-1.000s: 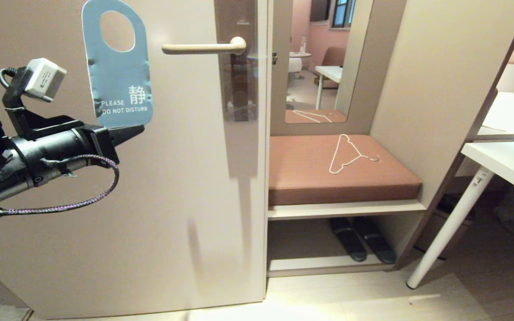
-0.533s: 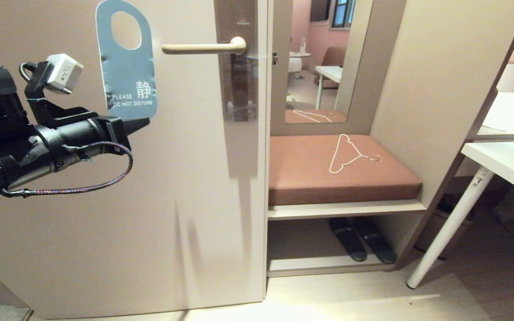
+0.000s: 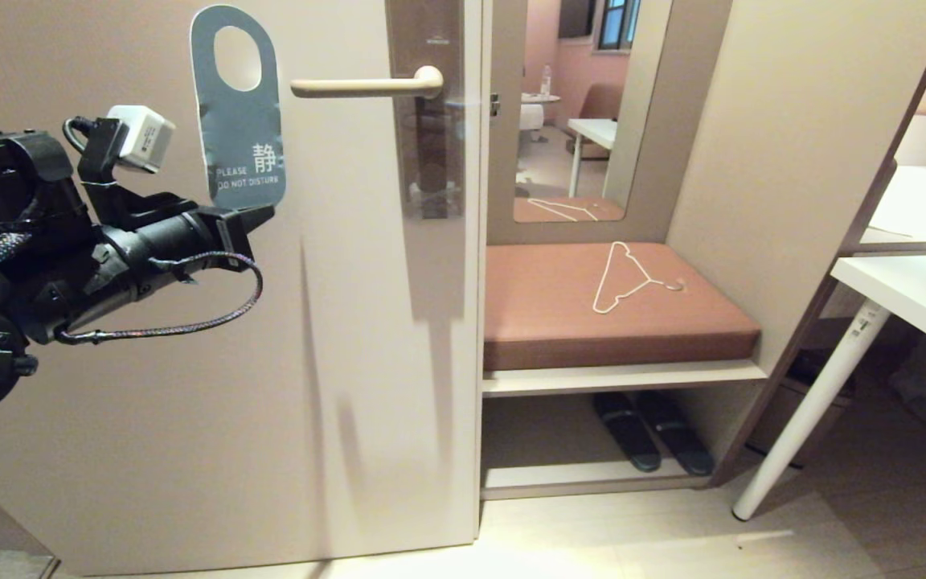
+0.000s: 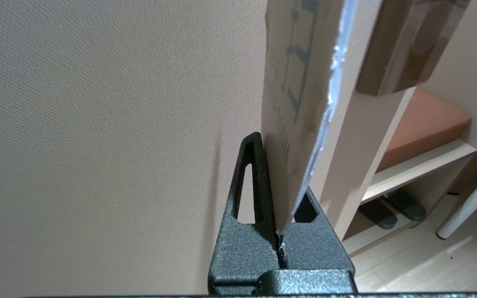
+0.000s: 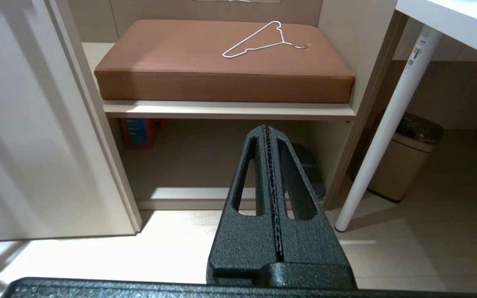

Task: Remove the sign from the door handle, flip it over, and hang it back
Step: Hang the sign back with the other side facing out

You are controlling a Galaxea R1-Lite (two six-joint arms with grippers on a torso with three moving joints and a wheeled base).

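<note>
Head view: the left end effector (image 3: 258, 215), arm reaching level toward the door, pinches the sign (image 3: 239, 112) by its bottom edge, upright, beside the door handle (image 3: 366, 84).

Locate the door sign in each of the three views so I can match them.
Head view: the sign is upper left, pinched at its bottom edge by the left gripper, left of the door handle.
Left wrist view: sign seen edge-on, rising from the gripper.
Right wrist view: not in it.
Shared landmark: the brown cushion.
</note>
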